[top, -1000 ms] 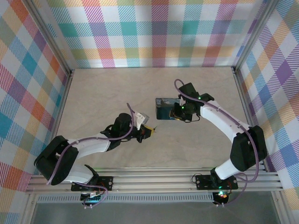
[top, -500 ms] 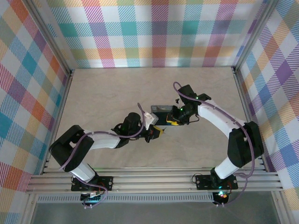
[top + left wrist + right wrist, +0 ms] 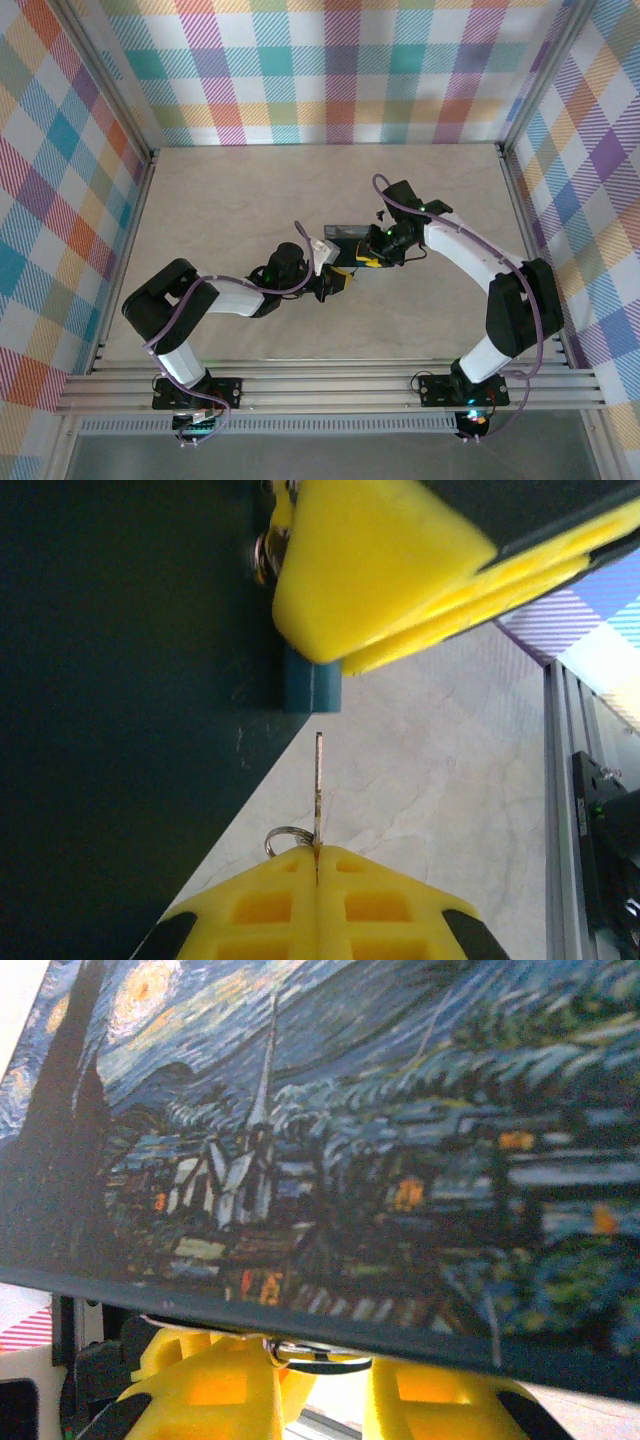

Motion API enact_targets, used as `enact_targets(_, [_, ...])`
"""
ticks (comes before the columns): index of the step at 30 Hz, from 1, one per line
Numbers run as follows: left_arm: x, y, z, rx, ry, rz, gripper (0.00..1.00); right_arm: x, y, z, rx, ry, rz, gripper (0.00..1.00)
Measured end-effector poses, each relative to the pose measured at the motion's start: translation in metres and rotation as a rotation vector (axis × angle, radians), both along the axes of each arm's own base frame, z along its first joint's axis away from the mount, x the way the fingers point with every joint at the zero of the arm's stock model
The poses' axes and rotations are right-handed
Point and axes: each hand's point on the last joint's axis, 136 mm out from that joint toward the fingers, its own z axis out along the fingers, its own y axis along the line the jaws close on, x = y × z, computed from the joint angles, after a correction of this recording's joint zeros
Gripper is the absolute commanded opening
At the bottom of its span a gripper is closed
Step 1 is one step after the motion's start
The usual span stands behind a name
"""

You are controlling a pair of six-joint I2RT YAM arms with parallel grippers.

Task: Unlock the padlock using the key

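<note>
The box [image 3: 347,236], dark blue with a starry-night print [image 3: 350,1130], hangs tilted on edge above mid-table. My right gripper [image 3: 372,260] is shut on the padlock from the lower right. Its yellow fingers [image 3: 210,1390] flank a pale metal loop [image 3: 320,1355] at the block's lower edge. My left gripper [image 3: 317,855] is shut on the key [image 3: 318,780], a thin blade standing straight out of the fingertips with a small ring [image 3: 285,838] beside it. The blade tip stops a short gap below the teal padlock [image 3: 310,685]. In the top view the left gripper [image 3: 340,282] sits just below and left of the right gripper.
Plaid walls close in the beige table [image 3: 220,210] on three sides. An aluminium rail [image 3: 330,385] runs along the near edge, and another [image 3: 570,780] shows at the right of the left wrist view. A small dark bit [image 3: 380,214] lies just behind the box.
The left arm has reached right with the key, close up to the padlock. The right gripper brought the box down and left and tipped it on edge, then held nearly still.
</note>
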Motion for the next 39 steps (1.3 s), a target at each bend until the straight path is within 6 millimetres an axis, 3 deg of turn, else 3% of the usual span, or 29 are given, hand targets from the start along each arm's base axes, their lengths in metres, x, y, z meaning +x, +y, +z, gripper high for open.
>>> enact_targets(26, [0.01,-0.001,-0.002,-0.055,0.037,0.064,0.0,0.002,0.008,0.002,0.067,0.004,0.002,0.0])
enact_targets(39, [0.018,0.002,0.009,-0.107,0.04,0.073,0.0,-0.007,0.005,-0.008,0.071,0.039,0.006,0.0])
